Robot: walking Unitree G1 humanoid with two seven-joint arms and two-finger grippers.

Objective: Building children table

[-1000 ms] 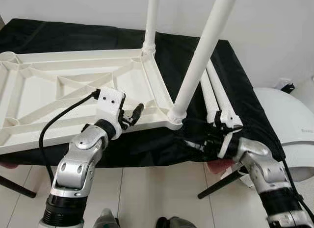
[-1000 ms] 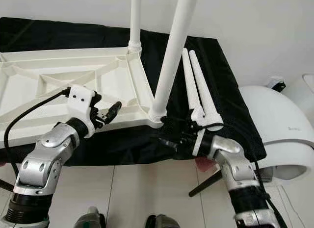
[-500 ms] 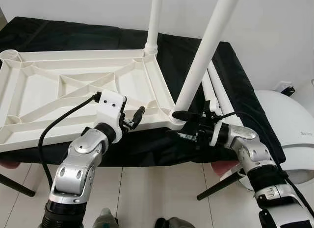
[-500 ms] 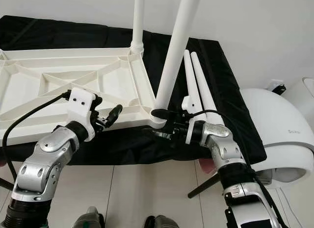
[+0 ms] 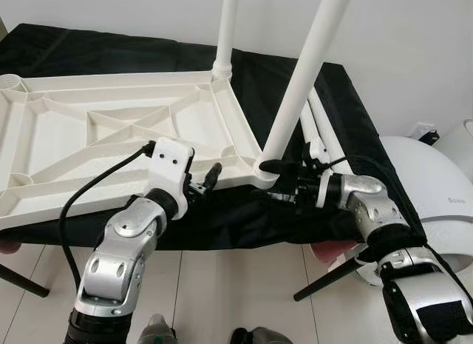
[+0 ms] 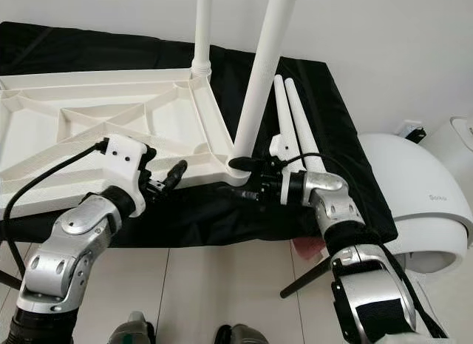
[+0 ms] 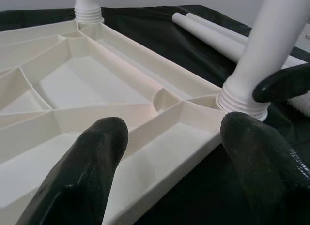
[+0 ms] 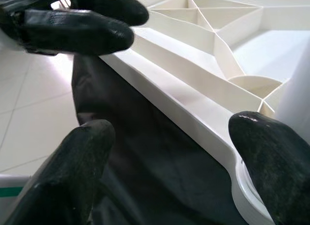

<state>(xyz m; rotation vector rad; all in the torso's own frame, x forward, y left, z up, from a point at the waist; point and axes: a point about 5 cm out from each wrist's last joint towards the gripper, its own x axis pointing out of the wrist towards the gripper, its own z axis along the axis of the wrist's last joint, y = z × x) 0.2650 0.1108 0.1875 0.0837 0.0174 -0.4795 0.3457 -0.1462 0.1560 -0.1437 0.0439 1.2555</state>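
The white ribbed plastic tabletop lay upside down on the black-draped worktop, with two white tapered legs standing up from its right-hand corners: the far leg and the near leg, whose threaded base sat in the near corner socket. Two more loose white legs lay side by side on the cloth just right of that corner. Compared with a second earlier, the right arm had shifted a little sideways, so the right pincer now sat at the foot of the near leg, fingers spread wide, the upper finger against the leg's base collar and the lower one beneath the tabletop's corner; it gripped nothing firmly. The left pincer had hardly shifted, hovering at the tabletop's front rim a little left of that corner, its fingers also wide apart and straddling the rim without closing on it. A white rounded appliance stood on the tiled floor to the right.
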